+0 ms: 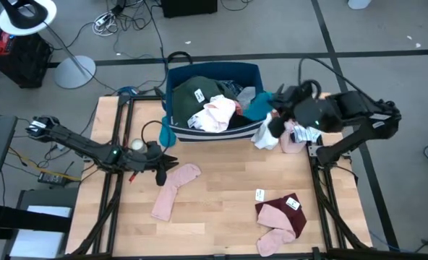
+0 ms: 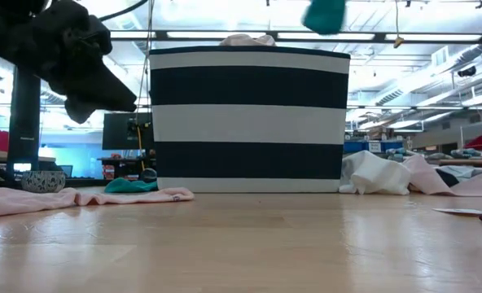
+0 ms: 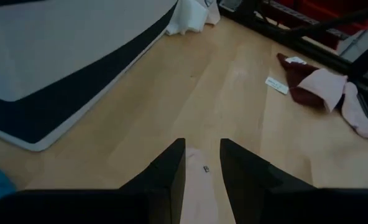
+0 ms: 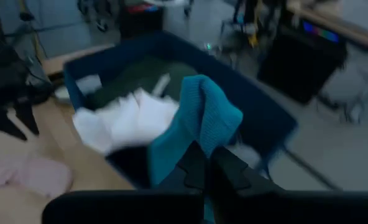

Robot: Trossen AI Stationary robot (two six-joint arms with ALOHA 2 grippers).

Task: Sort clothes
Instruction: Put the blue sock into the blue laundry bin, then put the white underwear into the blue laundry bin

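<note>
Two grippers are working over a wooden table (image 1: 221,195) where clothes are lying scattered. The right gripper (image 4: 204,163) is hanging above the right rim of the dark blue striped bin (image 1: 247,72), its fingers pressed together on a teal garment (image 4: 199,124), which is dangling in the air over the bin's edge. The left gripper (image 3: 202,163) is hovering low over the table's left half, fingers apart with nothing between them, right above one end of a long pink sock (image 1: 175,189). Inside the bin a dark green top (image 1: 192,94) and a pale pink-white piece (image 1: 215,113) are lying heaped. Just outside the bin's right corner, white and pink items (image 1: 279,136) are resting on the table. Near the front right, a maroon piece (image 1: 283,211) is overlapping another pink sock (image 1: 275,237), with a white tag (image 1: 259,194) lying beside them.
</note>
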